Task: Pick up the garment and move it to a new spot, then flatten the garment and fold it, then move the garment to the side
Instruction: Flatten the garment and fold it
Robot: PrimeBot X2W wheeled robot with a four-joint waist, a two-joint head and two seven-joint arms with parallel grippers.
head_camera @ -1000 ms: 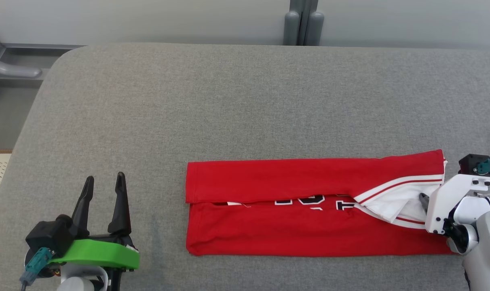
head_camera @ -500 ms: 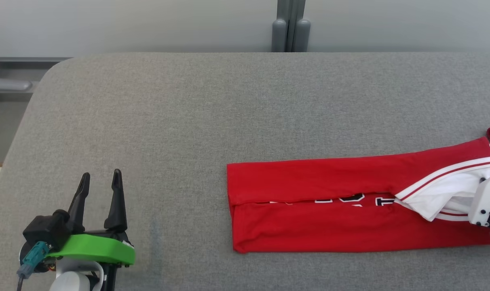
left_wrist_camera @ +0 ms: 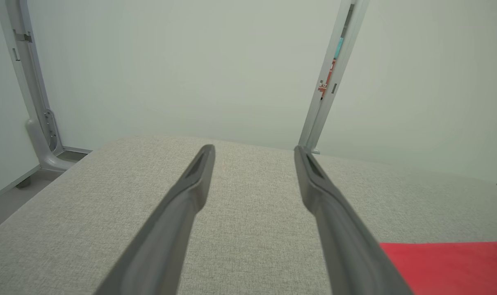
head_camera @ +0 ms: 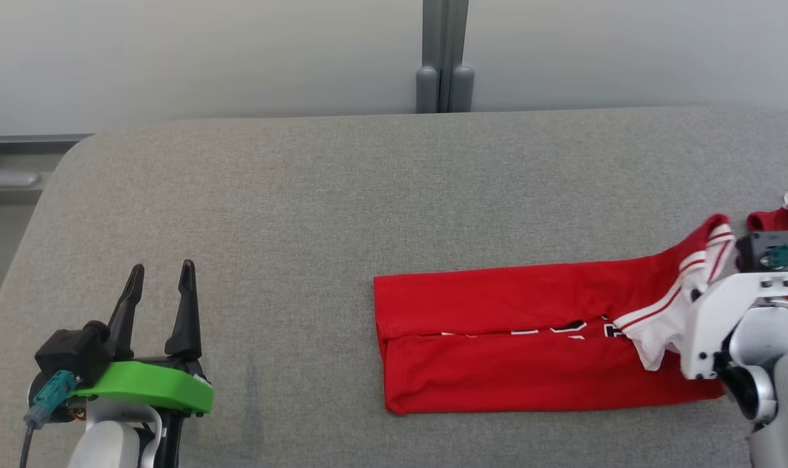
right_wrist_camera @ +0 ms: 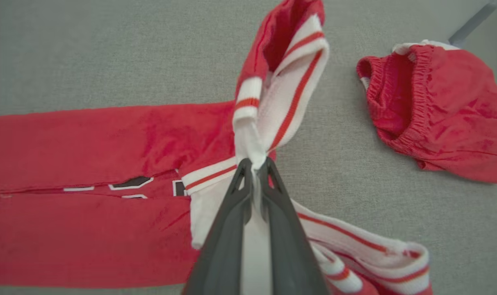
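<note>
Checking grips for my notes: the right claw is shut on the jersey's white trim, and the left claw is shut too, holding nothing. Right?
No. The left claw is open, jaws wide apart, as the left wrist view shows. The rest holds: it holds nothing, and the right claw is shut on the white trim of the jersey.

Grey table (head_camera: 270, 214) — folded red garment (head_camera: 511, 305), red shorts (right_wrist_camera: 445, 106).

We find the garment's (head_camera: 511, 305) black lettering (right_wrist_camera: 130, 182) mostly tucked under its folds, unreadable; a second red cloth (head_camera: 777, 220) runs off the head view's right edge.
</note>
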